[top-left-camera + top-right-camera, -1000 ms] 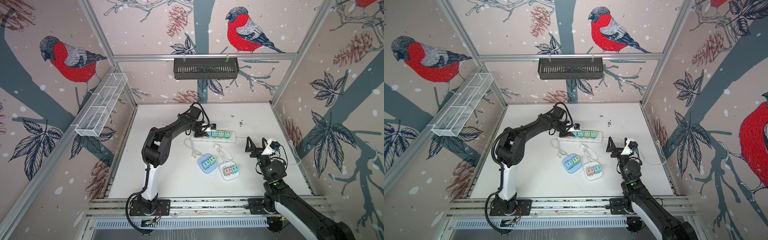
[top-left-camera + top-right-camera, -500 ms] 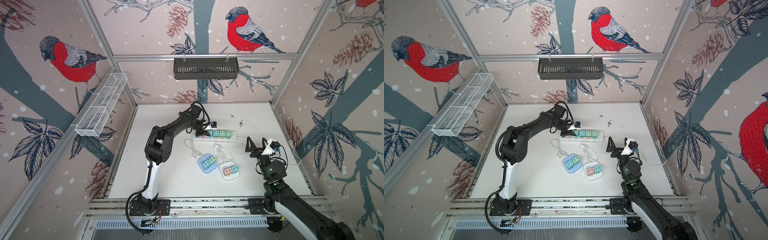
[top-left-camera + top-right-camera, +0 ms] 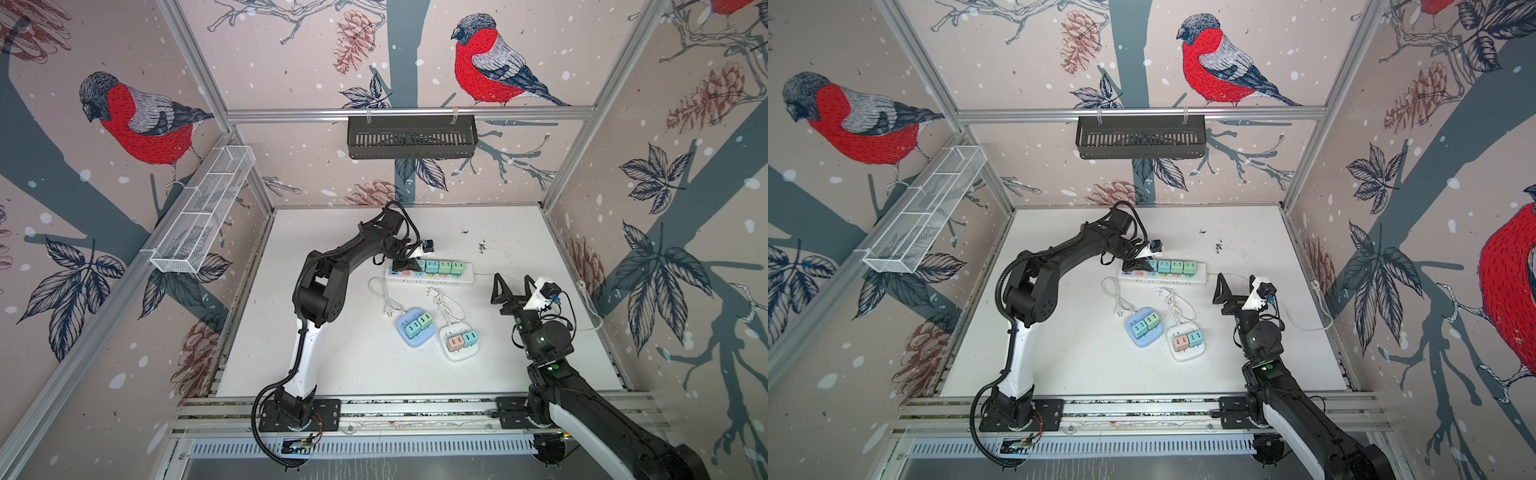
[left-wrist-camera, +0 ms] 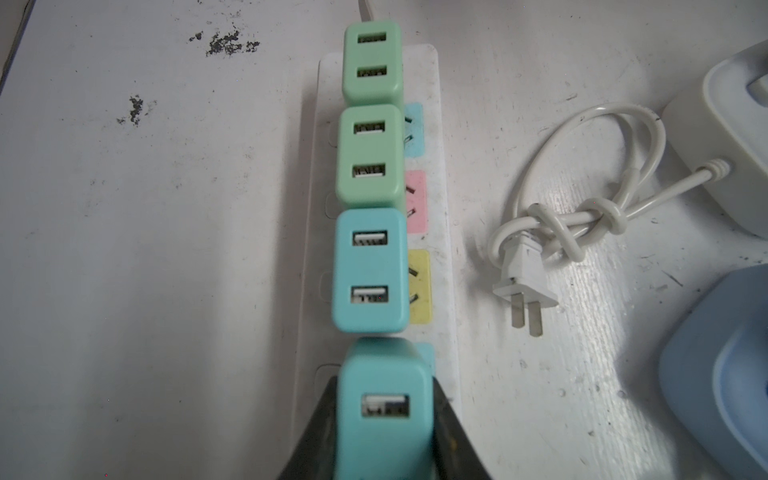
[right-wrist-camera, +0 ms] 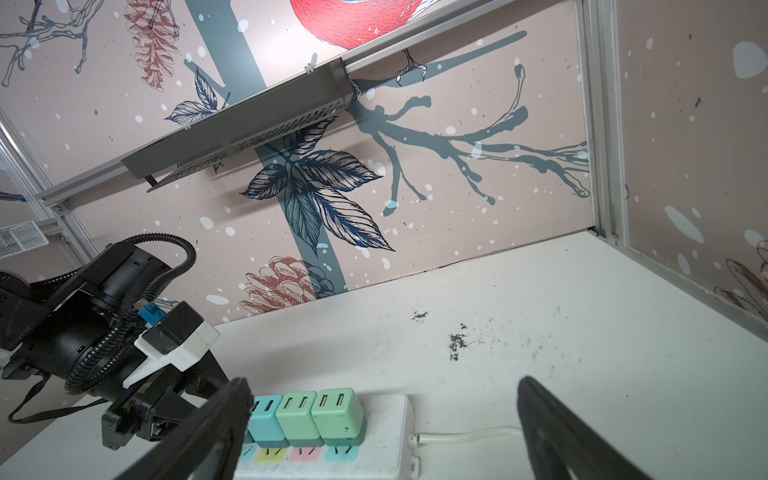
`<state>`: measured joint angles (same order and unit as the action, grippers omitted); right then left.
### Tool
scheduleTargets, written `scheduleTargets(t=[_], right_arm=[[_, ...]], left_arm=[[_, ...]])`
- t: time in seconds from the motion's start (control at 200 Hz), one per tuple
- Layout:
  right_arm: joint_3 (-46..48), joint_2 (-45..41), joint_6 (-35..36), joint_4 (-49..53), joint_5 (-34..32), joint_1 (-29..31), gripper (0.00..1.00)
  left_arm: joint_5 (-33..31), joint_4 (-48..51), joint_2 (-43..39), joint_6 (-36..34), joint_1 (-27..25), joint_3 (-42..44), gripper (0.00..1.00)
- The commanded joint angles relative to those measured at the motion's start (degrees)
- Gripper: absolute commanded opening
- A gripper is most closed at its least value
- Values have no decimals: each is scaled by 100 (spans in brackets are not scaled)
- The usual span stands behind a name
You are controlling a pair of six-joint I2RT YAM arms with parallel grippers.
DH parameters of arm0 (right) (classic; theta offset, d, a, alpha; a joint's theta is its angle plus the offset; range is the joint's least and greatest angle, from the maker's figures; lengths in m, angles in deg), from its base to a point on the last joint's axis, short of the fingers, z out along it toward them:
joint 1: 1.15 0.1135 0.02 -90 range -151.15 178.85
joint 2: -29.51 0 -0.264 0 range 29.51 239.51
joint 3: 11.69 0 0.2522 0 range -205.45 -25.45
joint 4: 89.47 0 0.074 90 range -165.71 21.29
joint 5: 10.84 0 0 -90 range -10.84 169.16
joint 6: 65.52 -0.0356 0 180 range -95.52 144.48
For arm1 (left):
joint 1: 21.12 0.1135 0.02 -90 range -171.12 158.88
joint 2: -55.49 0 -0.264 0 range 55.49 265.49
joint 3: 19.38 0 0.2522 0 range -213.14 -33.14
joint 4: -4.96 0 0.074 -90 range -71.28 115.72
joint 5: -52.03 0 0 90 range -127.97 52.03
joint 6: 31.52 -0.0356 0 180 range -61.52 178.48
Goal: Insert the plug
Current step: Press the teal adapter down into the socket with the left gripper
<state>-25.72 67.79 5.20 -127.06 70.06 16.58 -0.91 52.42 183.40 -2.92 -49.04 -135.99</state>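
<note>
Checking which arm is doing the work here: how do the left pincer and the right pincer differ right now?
The left pincer is shut on a teal adapter; the right pincer is open and empty. The left pincer is down at the power strip, at the end away from its cord; the right pincer hovers off the cord end, touching nothing. Both are black.

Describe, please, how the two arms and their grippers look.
The left arm and right arm are black with one white link and black cabling. The left gripper and right gripper have dark, tapering fingers, each beside a white camera bracket.
</note>
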Motion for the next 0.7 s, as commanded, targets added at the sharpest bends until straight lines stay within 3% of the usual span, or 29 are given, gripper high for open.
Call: scheduleTargets(t=[0.0,0.695], right_arm=[[571,-11,16,-210,75,-5,99],[579,-33,18,-208,84,-2,99]], left_arm=[[-255,300,69,-29,8,-111,0],[-441,1214,546,-161,11,-719,0]])
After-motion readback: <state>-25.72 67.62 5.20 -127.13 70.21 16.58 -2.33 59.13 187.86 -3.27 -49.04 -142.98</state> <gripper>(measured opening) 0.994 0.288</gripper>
